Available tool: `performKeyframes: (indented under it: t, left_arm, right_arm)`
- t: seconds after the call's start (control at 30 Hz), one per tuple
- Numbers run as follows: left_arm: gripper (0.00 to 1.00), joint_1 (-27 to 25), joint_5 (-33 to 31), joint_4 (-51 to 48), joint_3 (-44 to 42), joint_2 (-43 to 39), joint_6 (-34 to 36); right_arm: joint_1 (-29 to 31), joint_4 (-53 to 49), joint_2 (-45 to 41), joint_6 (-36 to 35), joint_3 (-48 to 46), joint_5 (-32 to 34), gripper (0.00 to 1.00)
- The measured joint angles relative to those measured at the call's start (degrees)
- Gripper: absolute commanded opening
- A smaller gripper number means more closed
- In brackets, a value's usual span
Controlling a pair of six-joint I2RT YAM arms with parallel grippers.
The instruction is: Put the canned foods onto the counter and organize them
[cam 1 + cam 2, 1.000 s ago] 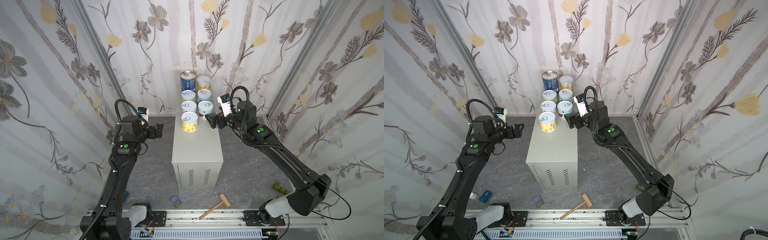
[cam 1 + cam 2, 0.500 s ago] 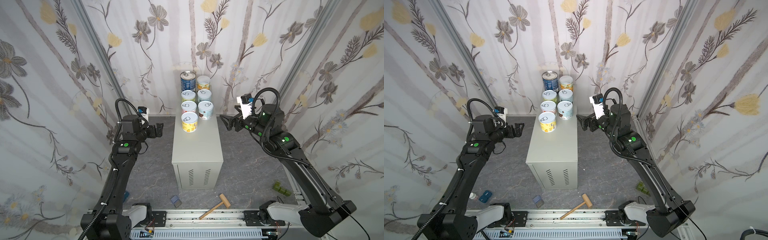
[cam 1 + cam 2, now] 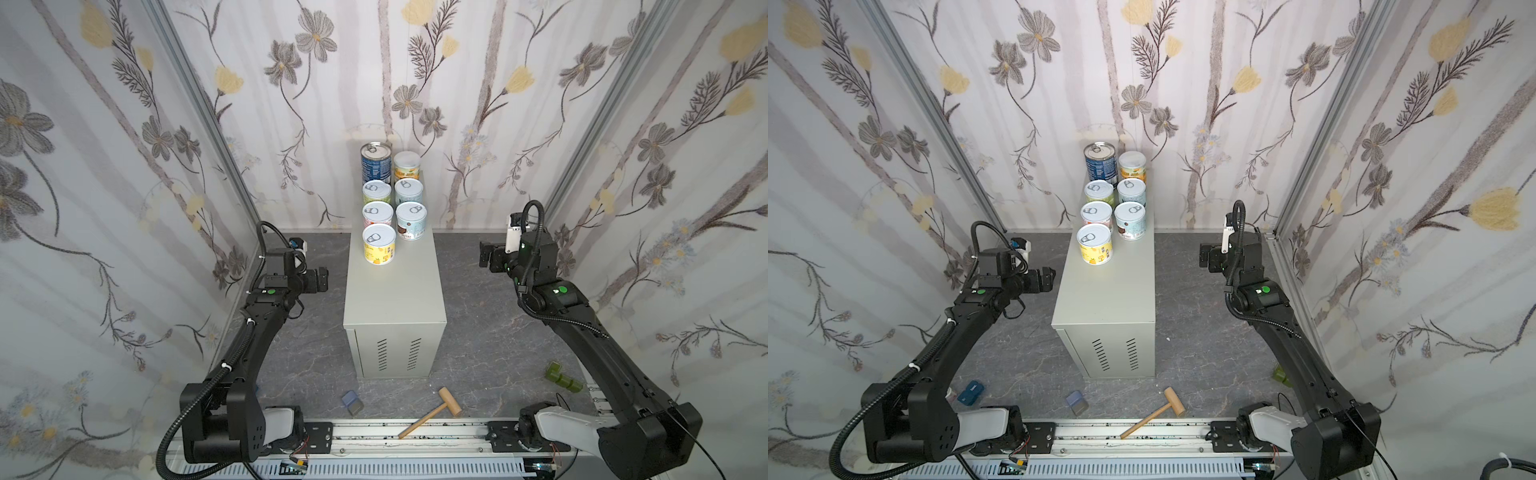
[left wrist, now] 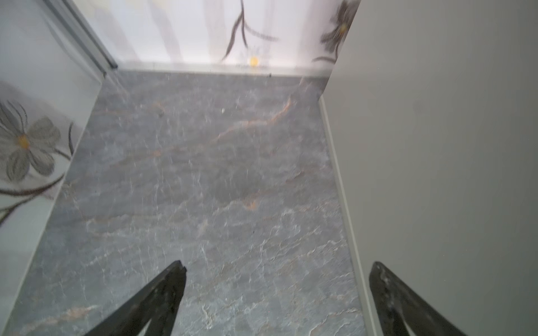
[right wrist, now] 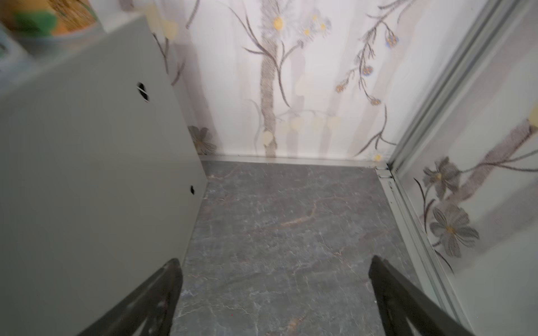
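Observation:
Several canned foods stand in two rows at the back of the counter: a tall blue can, an orange one, then green, pale blue and pink ones, a coconut-label can and a yellow can in front. My left gripper hangs open and empty left of the counter. Right of the counter my right gripper is open and empty above the floor.
On the dark marbled floor in front of the counter lie a wooden mallet and a small blue-grey block. A green object sits at the right, a blue one at the left. Flowered walls close in all round.
My right gripper has drawn back to the right, away from the coconut-label can and off the counter, now well clear of it. The left arm has moved down.

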Motion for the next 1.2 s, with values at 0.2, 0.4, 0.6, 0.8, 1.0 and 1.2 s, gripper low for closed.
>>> performKeyframes:
  t: [0.2, 0.4, 0.6, 0.8, 1.0, 1.2]
  left_arm:
    - [1.00, -0.07, -7.17, 13.64, -12.15, 2.03, -1.36]
    - [1.00, -1.64, -14.75, 29.03, -21.81, 7.58, -3.30]
    - [1.00, -2.80, -17.22, 42.38, -22.40, 13.38, -1.92]
    - [1.00, -2.80, -18.36, 51.28, -26.03, 13.92, -1.66]
    - [1.00, -4.68, -20.39, 63.89, -33.53, 16.96, -0.39]
    - [1.00, -4.90, -24.35, 68.43, -32.57, 17.25, -0.37]
  right_arm:
    - [-2.23, 19.06, -2.40, 0.00, -18.34, 4.96, 1.00]
    - [-2.47, 33.83, 3.65, -0.11, -25.97, 6.80, 1.00]
    - [-2.71, 45.03, 7.63, -4.76, -31.21, 10.69, 1.00]
    - [-4.26, 59.56, 7.78, -7.43, -41.42, 10.82, 1.00]
    - [-8.02, 72.72, 6.36, -6.80, -49.16, 6.86, 1.00]
    - [-11.06, 80.19, 9.11, -4.52, -50.56, 1.73, 1.00]
